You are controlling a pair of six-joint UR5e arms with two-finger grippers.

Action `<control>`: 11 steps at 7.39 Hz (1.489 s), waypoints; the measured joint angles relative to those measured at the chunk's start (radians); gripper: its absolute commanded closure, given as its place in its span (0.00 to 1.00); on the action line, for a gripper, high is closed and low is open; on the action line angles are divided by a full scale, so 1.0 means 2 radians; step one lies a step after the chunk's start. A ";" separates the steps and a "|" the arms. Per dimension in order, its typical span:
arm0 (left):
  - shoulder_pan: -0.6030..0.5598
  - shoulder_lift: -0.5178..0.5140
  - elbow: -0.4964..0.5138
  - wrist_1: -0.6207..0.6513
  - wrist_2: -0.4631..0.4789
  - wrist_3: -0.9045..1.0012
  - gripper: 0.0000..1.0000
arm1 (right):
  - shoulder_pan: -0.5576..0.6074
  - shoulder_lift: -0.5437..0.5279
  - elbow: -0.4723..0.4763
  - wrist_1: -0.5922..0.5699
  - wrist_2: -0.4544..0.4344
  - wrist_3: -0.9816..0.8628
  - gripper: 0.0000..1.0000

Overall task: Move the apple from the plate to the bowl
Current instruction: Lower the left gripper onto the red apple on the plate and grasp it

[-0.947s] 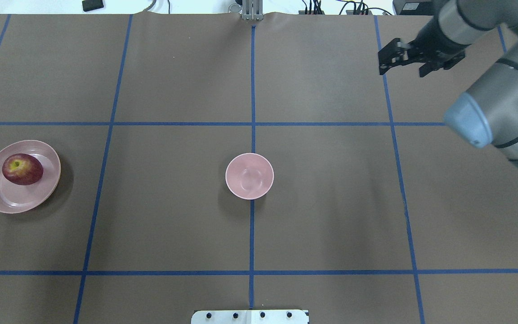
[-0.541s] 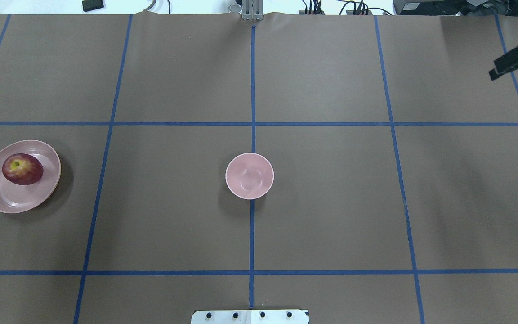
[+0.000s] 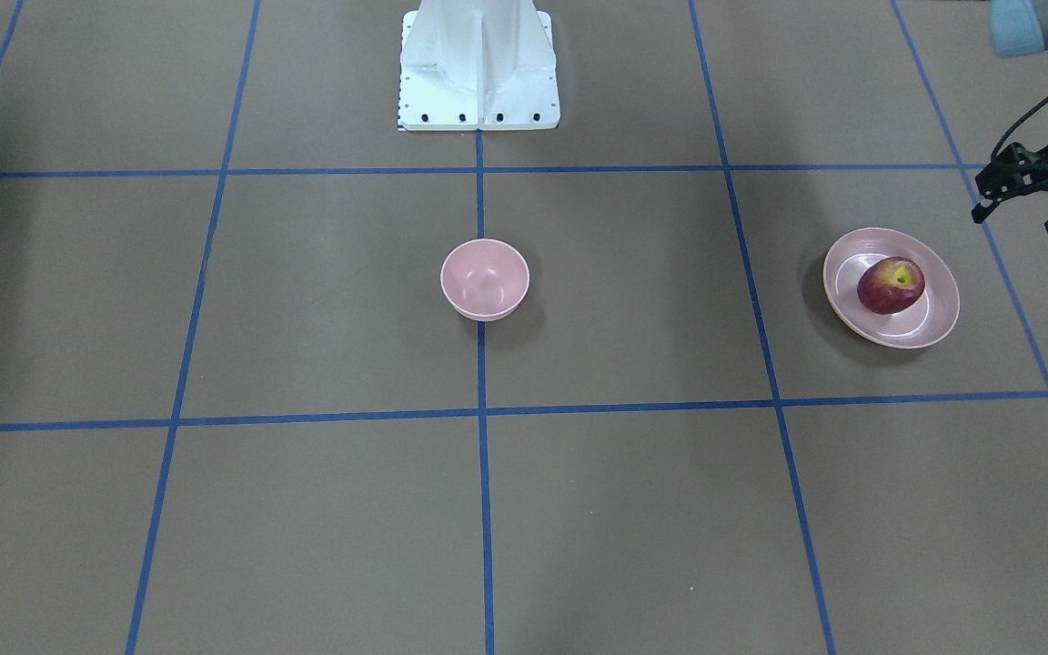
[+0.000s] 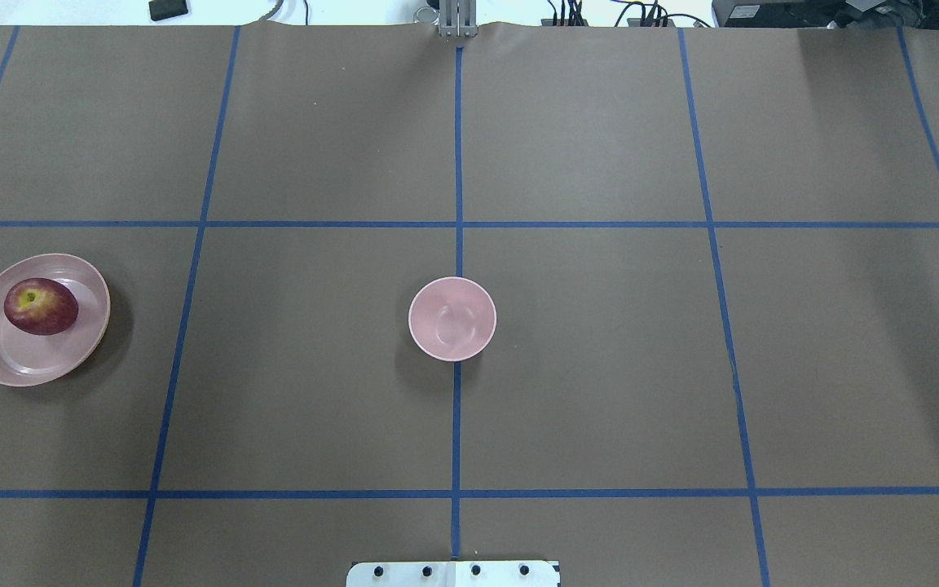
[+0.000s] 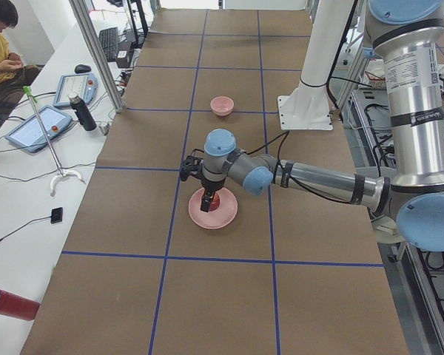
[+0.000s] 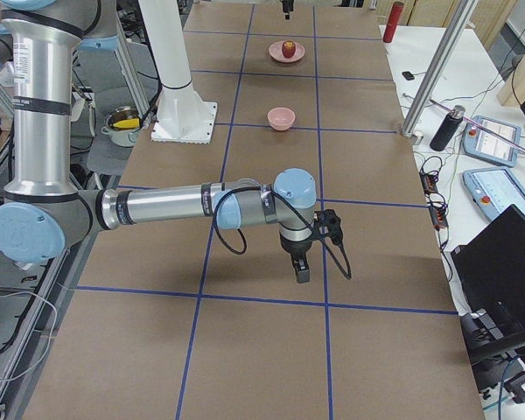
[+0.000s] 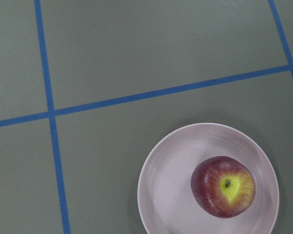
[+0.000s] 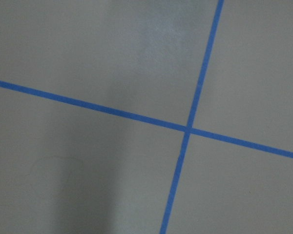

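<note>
The dark red apple (image 4: pixel 41 306) with a yellow-green stem patch lies on the wide pink plate (image 4: pixel 21 363) at the table's left. The small deep pink bowl (image 4: pixel 452 319) stands empty at the table's middle. In the front view my left gripper (image 3: pixel 1017 218) hangs open and empty in the air, beside and above the plate (image 3: pixel 924 332) and apple (image 3: pixel 891 285). Its wrist view shows the apple (image 7: pixel 223 186) at lower right. My right gripper (image 6: pixel 301 273) points down over bare table far from the bowl (image 6: pixel 282 117); it is open.
The robot's white base (image 3: pixel 478 68) stands at the table's robot-side edge, in line with the bowl. A side bench holds tablets (image 5: pixel 37 126) and a dark bottle (image 5: pixel 83 112); a person (image 5: pixel 0 29) sits beside it. Blue tape lines grid the brown table.
My right arm has swung out of the overhead view to the right. The apple, plate and bowl have not moved.
</note>
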 measured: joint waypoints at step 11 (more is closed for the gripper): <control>0.119 -0.084 0.107 -0.040 0.046 -0.075 0.01 | 0.005 -0.012 -0.004 0.000 -0.001 0.000 0.00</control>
